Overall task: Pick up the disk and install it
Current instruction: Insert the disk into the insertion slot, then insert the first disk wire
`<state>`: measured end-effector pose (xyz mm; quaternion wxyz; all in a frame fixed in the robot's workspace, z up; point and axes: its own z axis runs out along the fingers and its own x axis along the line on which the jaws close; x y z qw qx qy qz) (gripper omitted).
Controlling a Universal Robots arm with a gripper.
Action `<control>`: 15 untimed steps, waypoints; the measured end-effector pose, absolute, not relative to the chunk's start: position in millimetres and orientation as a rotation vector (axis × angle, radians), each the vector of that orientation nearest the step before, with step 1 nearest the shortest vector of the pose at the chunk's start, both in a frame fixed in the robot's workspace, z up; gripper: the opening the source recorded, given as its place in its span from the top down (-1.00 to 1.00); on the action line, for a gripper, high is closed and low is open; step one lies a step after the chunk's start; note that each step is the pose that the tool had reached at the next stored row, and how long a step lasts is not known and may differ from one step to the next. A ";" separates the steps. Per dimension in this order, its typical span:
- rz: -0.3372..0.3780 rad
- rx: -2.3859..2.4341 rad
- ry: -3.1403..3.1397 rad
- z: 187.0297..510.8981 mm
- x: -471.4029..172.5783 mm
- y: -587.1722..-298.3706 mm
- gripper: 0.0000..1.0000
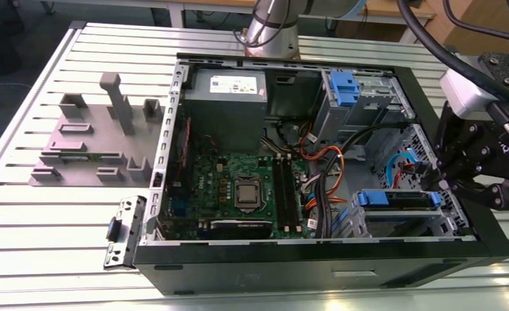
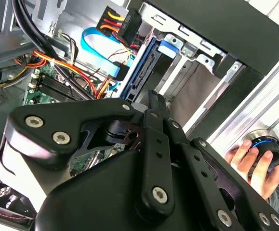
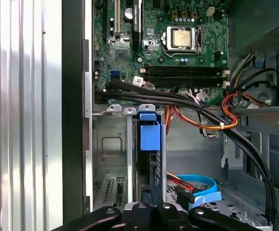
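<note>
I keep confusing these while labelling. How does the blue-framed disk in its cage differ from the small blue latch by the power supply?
The blue-framed silver disk shows a wide blue bar across its cage; the small blue plastic latch is a narrower, taller block. The disk sits at the case's near end; the latch at the far end, beside the grey power-supply box. Both are blue plastic on grey metal cages.

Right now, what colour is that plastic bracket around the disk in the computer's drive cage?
Blue. The bracket on the disk shows best in the first wrist view.
</note>
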<state>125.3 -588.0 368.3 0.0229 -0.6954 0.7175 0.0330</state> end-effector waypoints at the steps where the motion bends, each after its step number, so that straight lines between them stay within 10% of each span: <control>1: 0.102 -2.154 2.222 368.2 126.4 -587.8 0.80; 15: 0.102 -2.153 2.222 367.5 132.6 -587.1 0.80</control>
